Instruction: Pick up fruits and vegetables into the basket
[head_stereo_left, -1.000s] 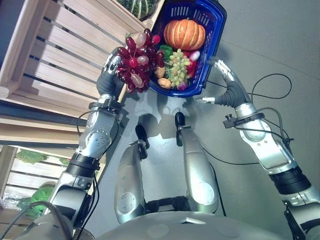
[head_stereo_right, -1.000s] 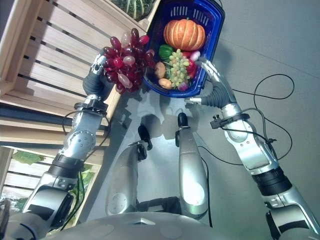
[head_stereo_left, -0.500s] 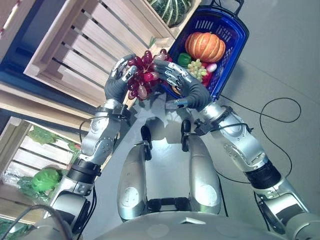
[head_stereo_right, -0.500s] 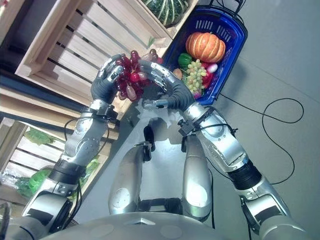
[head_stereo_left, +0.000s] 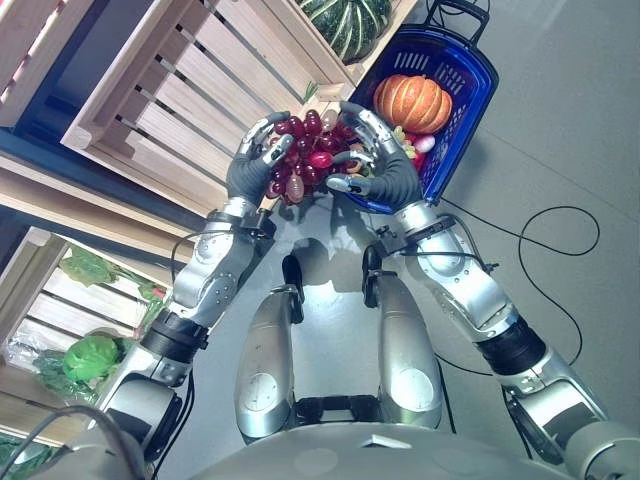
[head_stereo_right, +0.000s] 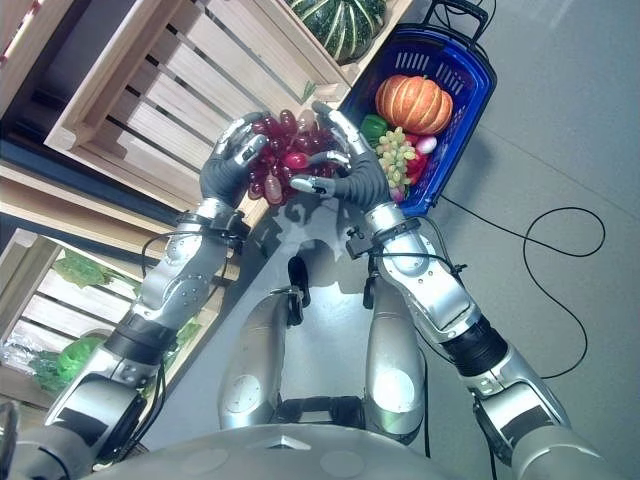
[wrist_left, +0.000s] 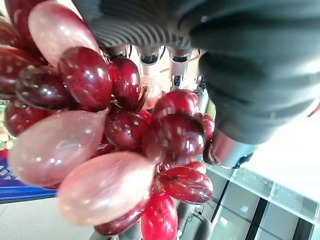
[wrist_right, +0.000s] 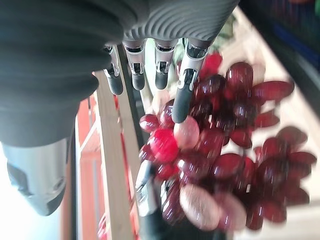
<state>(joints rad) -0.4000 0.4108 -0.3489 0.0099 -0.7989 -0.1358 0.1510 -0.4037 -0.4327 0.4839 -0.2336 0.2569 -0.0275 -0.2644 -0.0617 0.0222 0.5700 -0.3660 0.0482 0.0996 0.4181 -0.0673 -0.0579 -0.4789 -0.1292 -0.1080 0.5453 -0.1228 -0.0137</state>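
A bunch of dark red and pale pink plastic grapes (head_stereo_left: 305, 160) sits at the upper centre of the left eye view, held by the left hand. The left hand (head_stereo_left: 255, 165) curls its fingers (head_stereo_left: 272, 128) round the bunch from the left side. The right hand (head_stereo_left: 375, 160) is beside it on the right, its fingers (wrist_right: 182, 95) spread wide and nearly straight, their tips touching the grapes. Just right of the bunch, in the upper right, a blue plastic shopping basket (head_stereo_left: 475, 75) lies on the grey floor (head_stereo_left: 570, 130). It holds an orange ribbed pumpkin (head_stereo_left: 412, 102), a bunch of green grapes (head_stereo_right: 395, 152) and a green pepper (head_stereo_right: 372, 126). At upper left stand pale wooden slatted crates (head_stereo_left: 180, 90), with a dark green striped squash (head_stereo_left: 345, 22) at the top edge. A green leafy vegetable (head_stereo_left: 92, 357) lies in a crate at lower left.
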